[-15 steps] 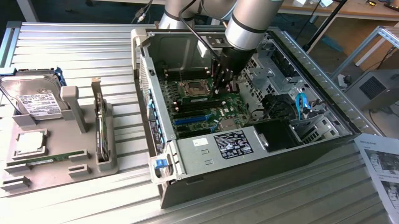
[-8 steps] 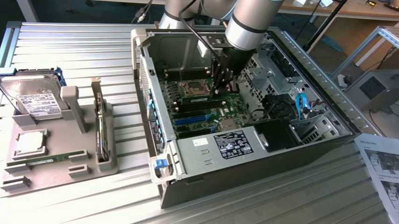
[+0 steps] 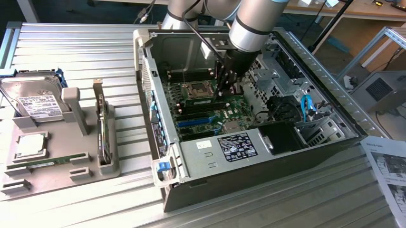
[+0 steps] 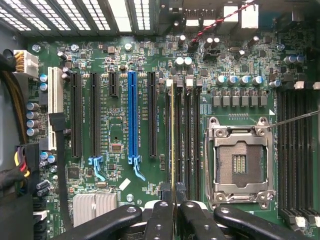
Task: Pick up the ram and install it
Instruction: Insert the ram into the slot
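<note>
Exterior view shows the open case (image 3: 190,161) mid-worktop, and inside it, over the motherboard (image 4: 114,131), the gripper (image 4: 173,215) has its fingers (image 4: 160,222) pinched narrow on the ram (image 4: 172,140), edge-on along a memory slot just beside the socket (image 4: 240,165).

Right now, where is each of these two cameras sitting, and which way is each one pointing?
Exterior view: off the arm, raised, looking down slantwise at the open computer case and parts tray; the arm and end effector show.
Wrist view: on the wrist, facing the motherboard squarely; the end effector shows, shut on the ram.
Shared: the processor socket and blue slot.
</note>
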`<state>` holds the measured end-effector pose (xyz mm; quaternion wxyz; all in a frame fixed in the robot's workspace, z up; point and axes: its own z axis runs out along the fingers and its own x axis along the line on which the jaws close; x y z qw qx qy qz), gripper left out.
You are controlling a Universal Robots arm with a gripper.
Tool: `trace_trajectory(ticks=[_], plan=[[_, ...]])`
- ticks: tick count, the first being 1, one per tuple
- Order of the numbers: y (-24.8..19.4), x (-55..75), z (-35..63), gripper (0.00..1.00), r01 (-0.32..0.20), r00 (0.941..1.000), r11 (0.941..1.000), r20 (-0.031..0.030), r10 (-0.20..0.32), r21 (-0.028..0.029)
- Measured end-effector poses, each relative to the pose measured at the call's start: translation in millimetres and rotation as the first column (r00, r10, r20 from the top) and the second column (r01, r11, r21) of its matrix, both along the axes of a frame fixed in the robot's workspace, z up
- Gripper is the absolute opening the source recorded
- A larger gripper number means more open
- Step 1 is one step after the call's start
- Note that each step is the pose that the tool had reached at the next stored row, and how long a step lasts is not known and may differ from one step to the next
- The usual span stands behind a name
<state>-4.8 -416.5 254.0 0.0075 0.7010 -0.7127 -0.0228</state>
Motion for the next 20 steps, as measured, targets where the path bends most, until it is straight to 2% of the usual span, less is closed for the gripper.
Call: trace_trajectory(ticks=[4, 20], plan=[[0.0, 0.0, -4.9, 0.12, 0.000, 1.0000, 1.0000, 0.0000, 0.000, -0.0001], [0.0, -0.1, -8.6, 0.12, -0.011, 0.9999, 0.9999, 0.0000, 0.011, 0.0000]])
